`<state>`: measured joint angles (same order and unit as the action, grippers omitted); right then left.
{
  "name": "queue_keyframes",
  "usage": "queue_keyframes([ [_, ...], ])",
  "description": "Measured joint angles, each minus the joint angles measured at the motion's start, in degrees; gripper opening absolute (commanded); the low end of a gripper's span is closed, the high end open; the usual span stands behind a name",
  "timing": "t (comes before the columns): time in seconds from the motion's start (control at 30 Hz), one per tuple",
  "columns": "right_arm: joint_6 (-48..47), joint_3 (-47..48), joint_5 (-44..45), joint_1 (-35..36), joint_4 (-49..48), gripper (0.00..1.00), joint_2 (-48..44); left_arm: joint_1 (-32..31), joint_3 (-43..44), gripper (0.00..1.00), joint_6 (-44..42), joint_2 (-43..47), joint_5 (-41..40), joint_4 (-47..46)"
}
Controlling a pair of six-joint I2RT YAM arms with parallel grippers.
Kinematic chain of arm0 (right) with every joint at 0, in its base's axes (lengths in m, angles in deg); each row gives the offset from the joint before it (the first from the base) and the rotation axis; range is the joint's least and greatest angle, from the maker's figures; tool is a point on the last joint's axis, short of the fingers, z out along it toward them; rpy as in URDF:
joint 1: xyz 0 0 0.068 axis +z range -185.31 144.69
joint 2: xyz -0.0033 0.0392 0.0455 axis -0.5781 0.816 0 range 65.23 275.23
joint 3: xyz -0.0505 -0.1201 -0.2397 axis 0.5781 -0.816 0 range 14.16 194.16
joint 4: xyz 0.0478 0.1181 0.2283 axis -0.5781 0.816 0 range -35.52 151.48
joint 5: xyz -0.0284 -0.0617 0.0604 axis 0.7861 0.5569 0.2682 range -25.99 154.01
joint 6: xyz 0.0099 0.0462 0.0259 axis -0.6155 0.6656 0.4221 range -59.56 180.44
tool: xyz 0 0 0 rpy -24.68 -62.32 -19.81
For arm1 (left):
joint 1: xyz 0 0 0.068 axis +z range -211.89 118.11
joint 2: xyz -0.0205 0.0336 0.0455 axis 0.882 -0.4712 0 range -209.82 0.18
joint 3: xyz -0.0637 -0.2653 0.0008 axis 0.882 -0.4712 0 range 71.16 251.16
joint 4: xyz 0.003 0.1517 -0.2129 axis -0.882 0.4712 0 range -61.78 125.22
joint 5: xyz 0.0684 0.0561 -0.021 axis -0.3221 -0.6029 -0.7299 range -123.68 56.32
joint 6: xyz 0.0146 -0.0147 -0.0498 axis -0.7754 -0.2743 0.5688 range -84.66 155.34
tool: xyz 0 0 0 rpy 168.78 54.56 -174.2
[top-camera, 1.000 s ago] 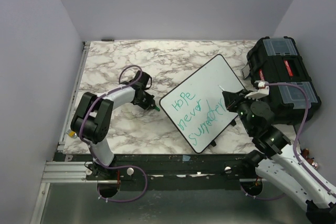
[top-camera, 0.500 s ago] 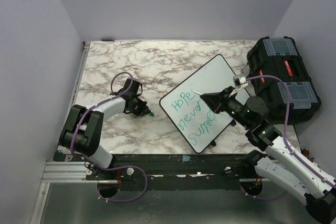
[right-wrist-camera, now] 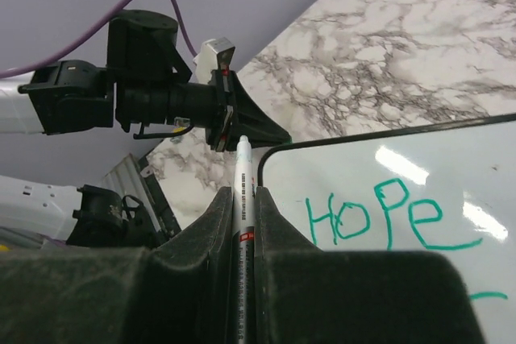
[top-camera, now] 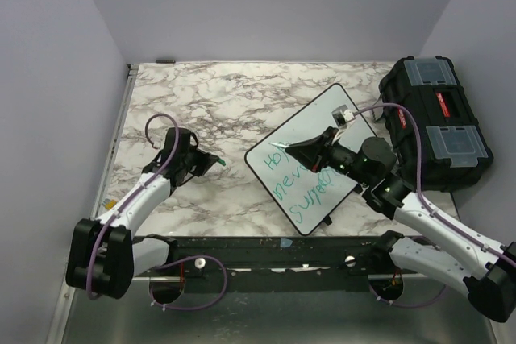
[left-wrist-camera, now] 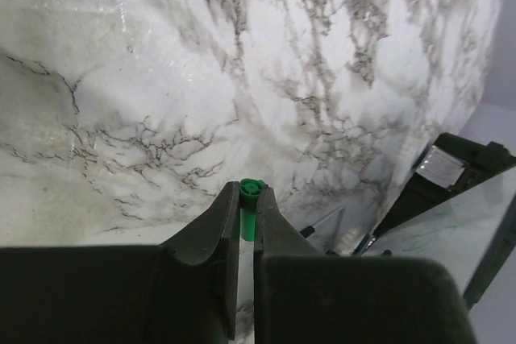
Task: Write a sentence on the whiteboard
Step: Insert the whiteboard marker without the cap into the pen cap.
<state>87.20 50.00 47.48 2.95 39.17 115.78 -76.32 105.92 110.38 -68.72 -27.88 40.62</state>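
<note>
Top external view: the whiteboard (top-camera: 326, 118) lies flat and turned at an angle on the right half of the marble table (top-camera: 234, 94), with the black toolbox (top-camera: 435, 122) just beside its far right corner. The sentence (top-camera: 302, 181) runs across it in three stacked lines of green-teal handwriting; the arm partly covers the lower words. The right gripper (top-camera: 297, 149) reaches over the board's left part, its fingers pressed together on a white marker (top-camera: 282, 146) whose tip points at the board's left edge, near the first word. In the right wrist view the marker (right-wrist-camera: 243, 187) stands out between the closed fingers (right-wrist-camera: 222, 215) just past the board's rounded corner (right-wrist-camera: 270, 151), with "Hope" (right-wrist-camera: 375, 215) plainly legible beside it; whether the tip touches the surface cannot be told. The left gripper (top-camera: 205, 163) hangs over bare marble, well apart from the board, pinching a small green cap (top-camera: 219, 163). The left wrist view shows that cap (left-wrist-camera: 251, 199) clamped between the fingertips, and what seems to be the board's edge (left-wrist-camera: 459, 215) at lower right.
</note>
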Motion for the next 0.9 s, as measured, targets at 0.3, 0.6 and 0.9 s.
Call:
queue_keyframes([
  [0.3, -4.5, 5.7, 1.7, 10.1, -2.0, 0.01, 7.4, 4.1, -0.5, 0.00, -0.3, 11.6, -0.6, 0.0],
  [0.6, -9.2, 8.2, 4.5, 15.8, -6.8, 0.01, 12.5, 6.5, -0.2, 0.00, 1.0, 23.1, -0.5, 2.6],
  [0.9, -11.8, 8.3, 7.0, 18.5, -10.7, 0.01, 13.6, 8.4, -3.2, 0.00, 3.6, 30.3, 3.2, -3.8],
])
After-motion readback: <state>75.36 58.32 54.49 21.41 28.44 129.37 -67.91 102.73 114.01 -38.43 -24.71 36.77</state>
